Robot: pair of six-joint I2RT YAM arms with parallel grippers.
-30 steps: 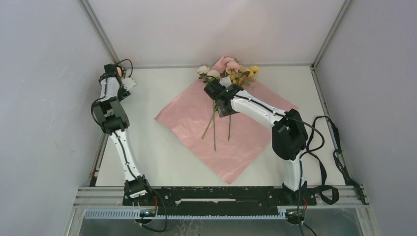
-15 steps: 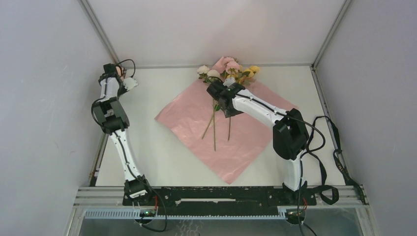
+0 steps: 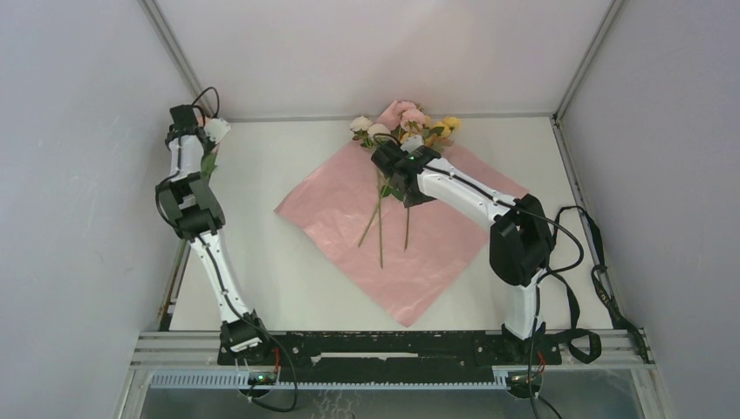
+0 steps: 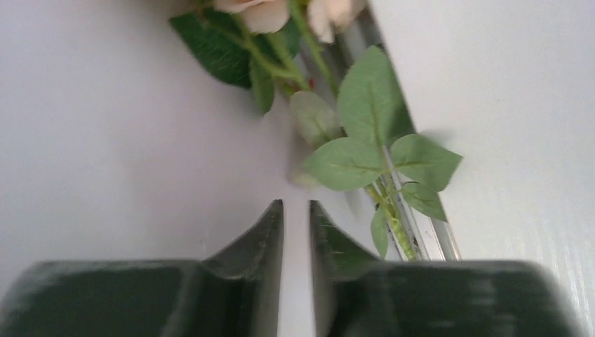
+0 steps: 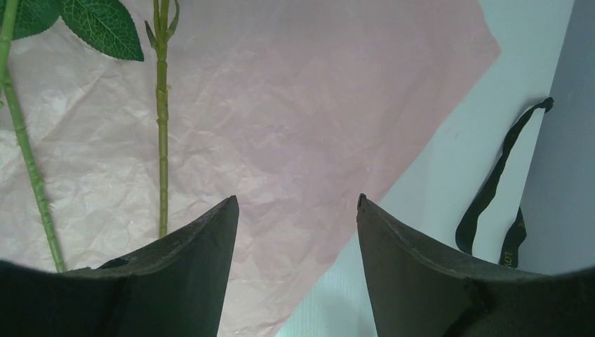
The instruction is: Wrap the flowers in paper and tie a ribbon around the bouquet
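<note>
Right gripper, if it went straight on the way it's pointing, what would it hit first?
Probably the paper: the right gripper has its open fingers framing bare sheet straight ahead. The nearest flower stem lies left of that line, the ribbon off to the right. Depth is hard to judge.

Between wide-apart jaws of right gripper (image 5: 297,200): bare paper (image 5: 316,119), free passage ahead. Ahead-left: two flower stems (image 5: 162,119) in the way. Far right: ribbon (image 5: 495,186) by side wall (image 5: 565,175). Left gripper (image 4: 296,205), jaws nearly together: leafy stem (image 4: 347,163) just ahead-right along frame rail (image 4: 443,242).
</note>
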